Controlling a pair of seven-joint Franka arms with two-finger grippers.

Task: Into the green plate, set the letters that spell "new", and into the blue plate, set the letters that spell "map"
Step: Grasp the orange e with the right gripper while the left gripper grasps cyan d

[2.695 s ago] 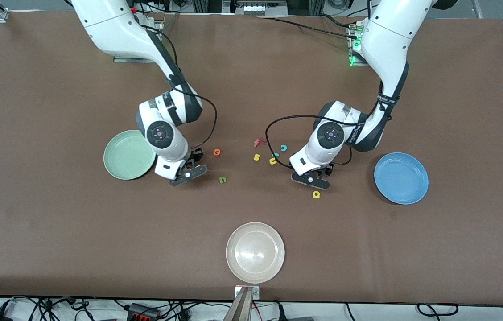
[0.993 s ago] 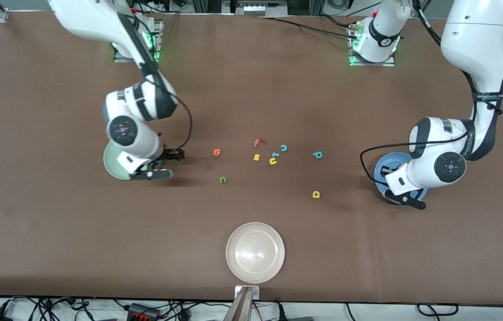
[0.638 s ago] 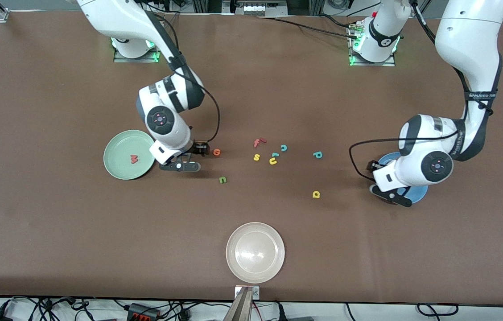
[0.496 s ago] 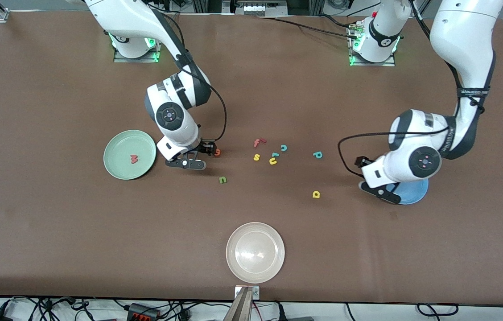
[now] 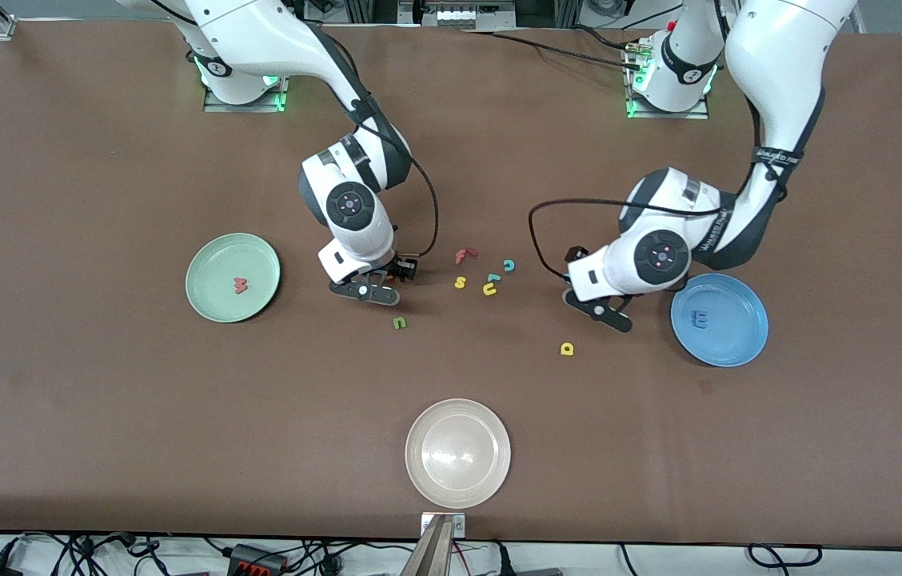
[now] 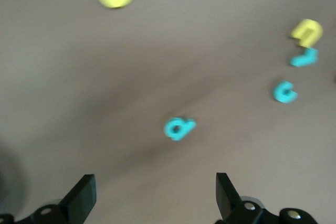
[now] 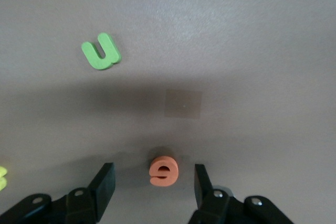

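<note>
The green plate (image 5: 211,300) holds the red w (image 5: 241,285). The blue plate (image 5: 731,344) holds the blue m (image 5: 701,320). My right gripper (image 7: 153,184) is low over the table with the orange e (image 7: 164,171) between its open fingers, a gap on each side. The green n (image 7: 101,51) lies a little nearer the front camera (image 5: 399,323). My left gripper (image 6: 153,198) is open and empty above the table, just short of the teal p (image 6: 178,128), which its hand hides in the front view. The yellow a (image 5: 567,349) lies nearer the front camera.
Between the two hands lie a red f (image 5: 463,256), a yellow s (image 5: 460,282), a yellow u (image 5: 489,290) and a teal c (image 5: 508,265). A whitish-beige plate (image 5: 457,453) stands near the table's front edge.
The right gripper came away from the green plate, leaving the w there, and now straddles the e. The left gripper left the m in the blue plate and swung over toward the p.
</note>
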